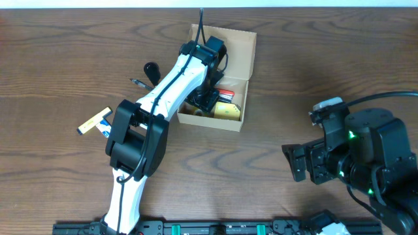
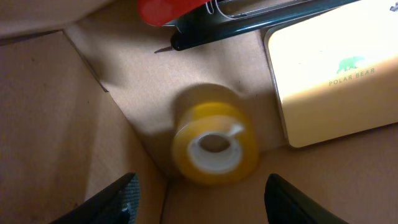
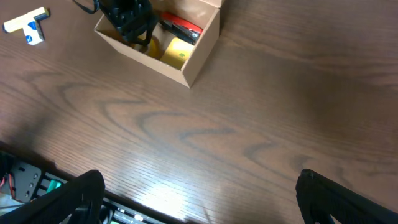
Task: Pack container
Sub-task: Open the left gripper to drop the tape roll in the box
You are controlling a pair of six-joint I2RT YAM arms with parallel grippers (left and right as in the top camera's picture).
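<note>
The tan cardboard container stands open at the table's back centre, and also shows in the right wrist view. My left gripper reaches down inside it, open, with nothing between its fingers. Just beyond its tips a yellow tape roll is falling to the box floor, blurred. Beside it rest a cream tin marked POLAR BEAR and a red and black tool. My right gripper hovers open over bare table at the right.
Left of the container lie a black clip, a small dark item and a yellow, white and blue stick, the last also in the right wrist view. The table's front edge carries a rail.
</note>
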